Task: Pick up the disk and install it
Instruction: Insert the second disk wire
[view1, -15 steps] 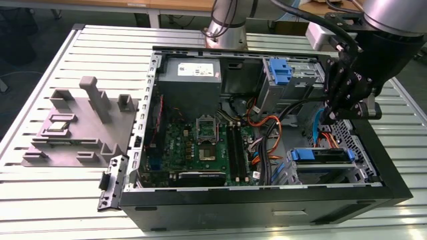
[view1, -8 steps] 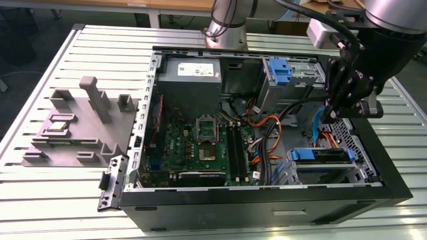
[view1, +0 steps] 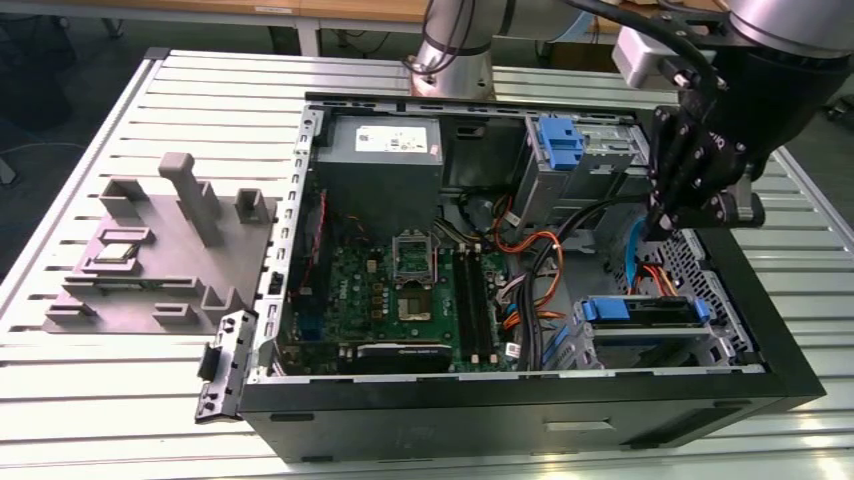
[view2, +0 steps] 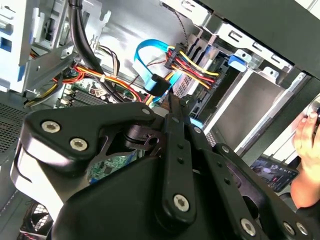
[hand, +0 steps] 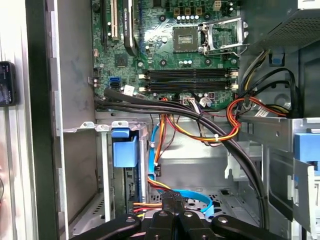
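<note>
On the exterior view's left, a grey moulded fixture (view1: 160, 255) lies on the slatted table (view1: 80, 400), with a small square silver chip (view1: 118, 251) seated in it. Just beside it on the right stands the open computer case (view1: 534, 400). Inside the case, the power supply (view1: 380, 145) sits at the far side, and the green motherboard (view1: 400, 290) lies below it with its processor socket bare.

Further right, a blue-handled caddy (view1: 561, 145) is fixed next to the power supply. Orange, red and yellow cables (view1: 534, 260) run between the board and the drive bays.

The disk (view1: 645, 310) sits in the bay at the near right corner of the case. Its blue bracket faces the cables, and in the first wrist view the blue tab (hand: 124, 147) stands at the mouth of the slot.

The gripper (view1: 667, 225) hangs inside the case above that bay, apart from the disk. In both wrist views its jaws are drawn together with nothing between them, the tips just beside a bundle of power wires and a blue flat cable (view2: 150, 55).

At the edge of the second wrist view, a person's hand (view2: 306, 137) shows outside the case
</note>
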